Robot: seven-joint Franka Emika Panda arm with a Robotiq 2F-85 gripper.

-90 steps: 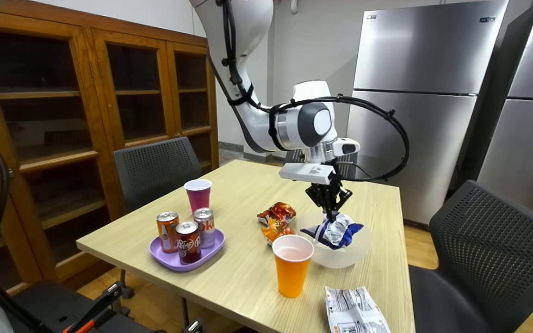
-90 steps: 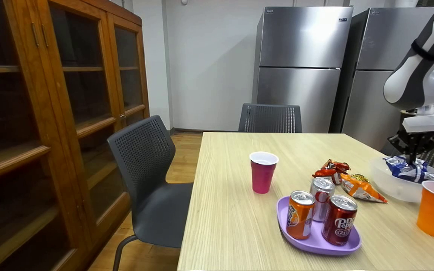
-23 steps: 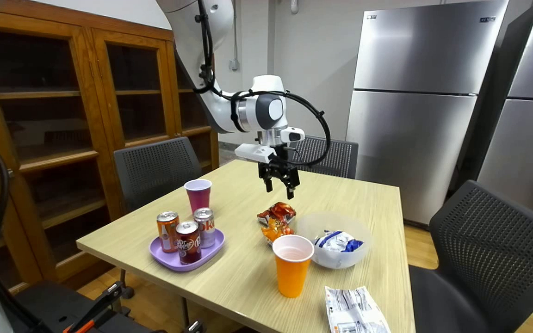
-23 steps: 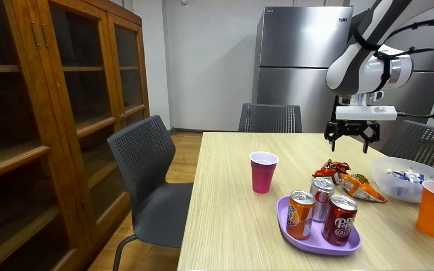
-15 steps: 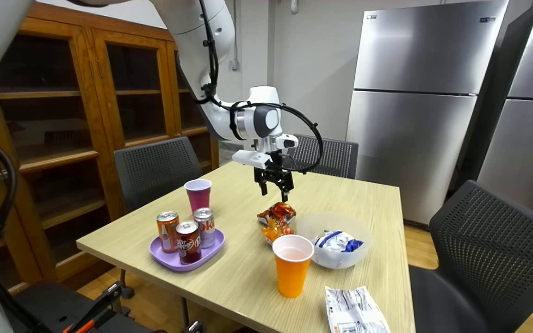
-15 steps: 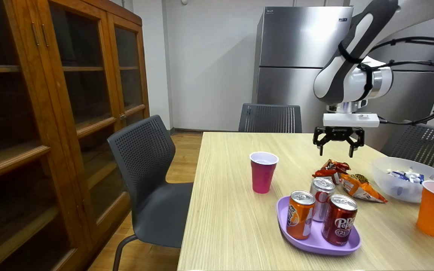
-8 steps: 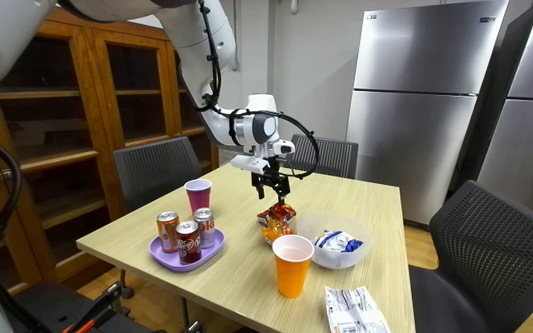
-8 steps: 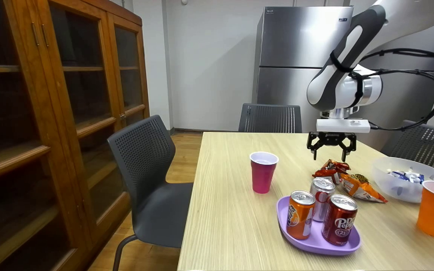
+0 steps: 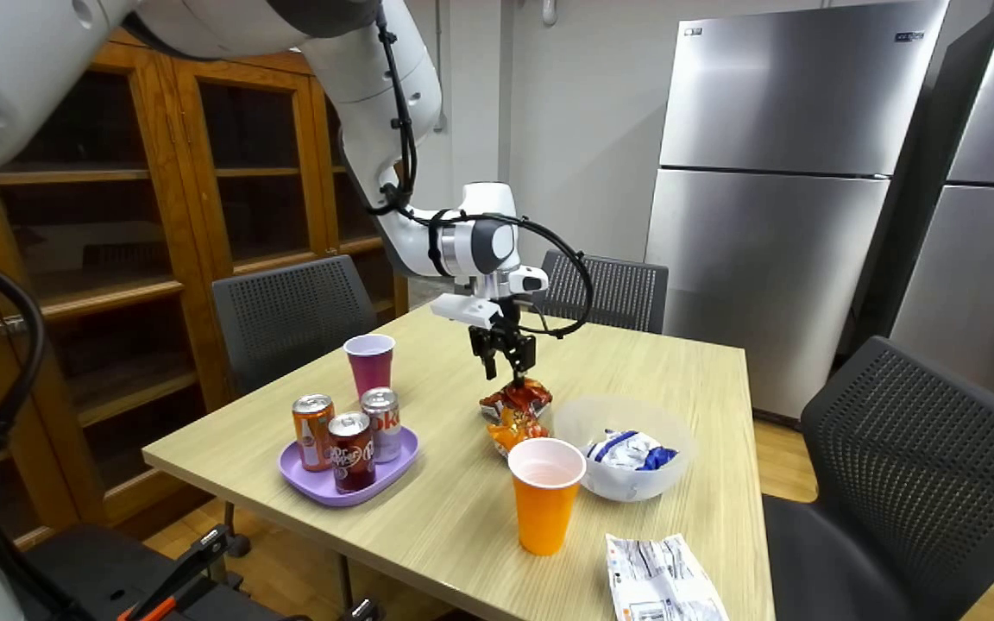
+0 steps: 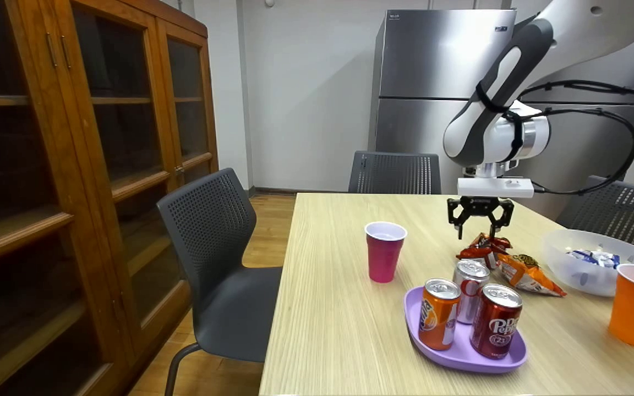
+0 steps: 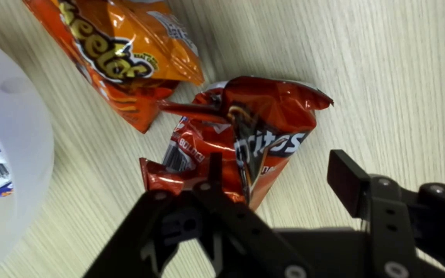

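My gripper (image 11: pixel 278 170) points down, open, low over a red Doritos bag (image 11: pixel 274 102) lying crumpled on the table. In the wrist view the left finger overlaps the bag's lower part, while the right finger stands over bare wood beside it. Nothing is pinched between the fingers; whether a fingertip touches the bag I cannot tell. An orange Cheetos bag (image 11: pixel 118 58) lies close to the Doritos bag. Both exterior views show the gripper (image 10: pixel 476 233) just above the red bag (image 10: pixel 476 254). A translucent bowl (image 9: pixel 635 487) beside the bags contains a blue and white bag (image 9: pixel 631 450).
An orange cup (image 9: pixel 544 509) stands in front of the bowl. A purple tray (image 10: pixel 463 360) carries three soda cans, and a pink cup (image 10: pixel 384 256) stands behind it. A silvery packet (image 9: pixel 661 573) lies at the near table edge. Chairs surround the table.
Six seconds ago my gripper was at the bowl with the blue and white bag; that bag now lies inside, released. The gripper has moved over, descended toward the red bag and opened wide.
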